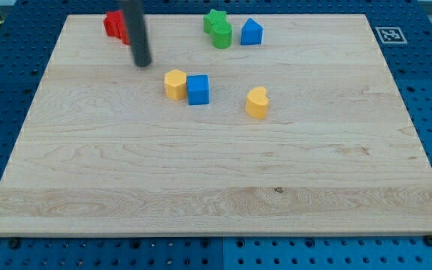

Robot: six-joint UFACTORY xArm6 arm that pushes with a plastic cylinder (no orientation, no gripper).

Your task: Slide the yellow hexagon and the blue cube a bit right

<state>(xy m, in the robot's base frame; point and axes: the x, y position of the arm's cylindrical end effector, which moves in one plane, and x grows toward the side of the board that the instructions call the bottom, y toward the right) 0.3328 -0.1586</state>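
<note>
The yellow hexagon [175,84] sits left of centre in the upper half of the wooden board, touching the blue cube [198,89] on its right side. My tip [142,63] is the lower end of the dark rod that comes down from the view's top. It stands up and to the left of the yellow hexagon, a short gap away and touching no block.
A red block [114,24] lies behind the rod at the top left. Two green blocks [218,28] and a blue house-shaped block [251,32] lie at the top centre. A yellow heart-shaped block [257,103] lies right of the blue cube. The board's top edge is close.
</note>
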